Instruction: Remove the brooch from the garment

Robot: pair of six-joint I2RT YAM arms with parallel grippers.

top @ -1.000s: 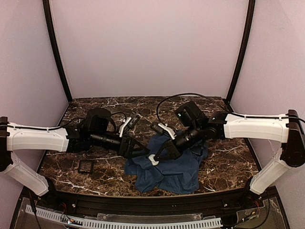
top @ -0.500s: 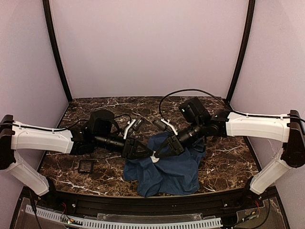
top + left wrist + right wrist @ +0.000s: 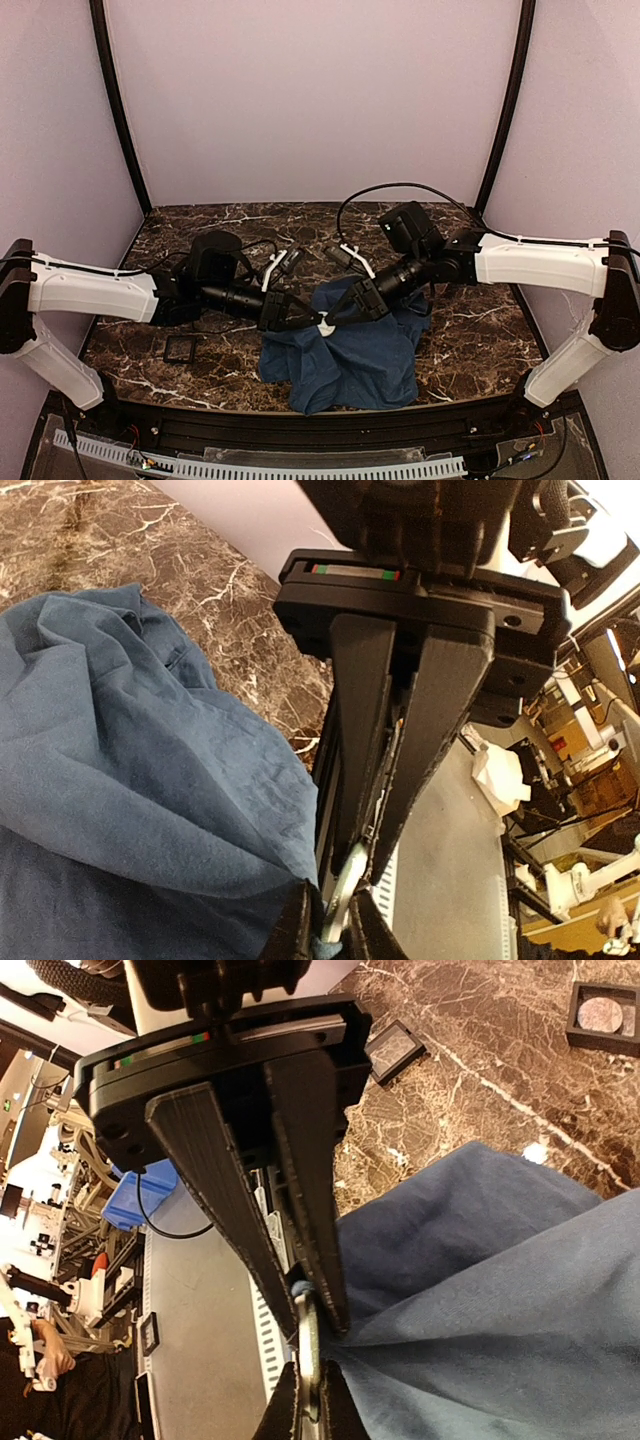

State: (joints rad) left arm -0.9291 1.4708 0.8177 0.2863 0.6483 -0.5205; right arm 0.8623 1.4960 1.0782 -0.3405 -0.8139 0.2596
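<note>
The garment, a crumpled blue cloth, lies at the table's middle front, with one fold lifted. The brooch is a tiny pale piece at the top of that fold. My left gripper and right gripper meet tip to tip on it. In the left wrist view my left gripper is shut on the lower end of the brooch, with a bit of cloth caught in it. In the right wrist view my right gripper is shut on the brooch from the other end, beside the cloth.
A small black square tray lies at the front left of the marble table. It and one more small black tray show in the right wrist view, behind the cloth. Cables loop behind both wrists.
My left gripper slid right to meet the right gripper and closed on the brooch. The right gripper drew back and up a little, and the cloth fold rose with it.
</note>
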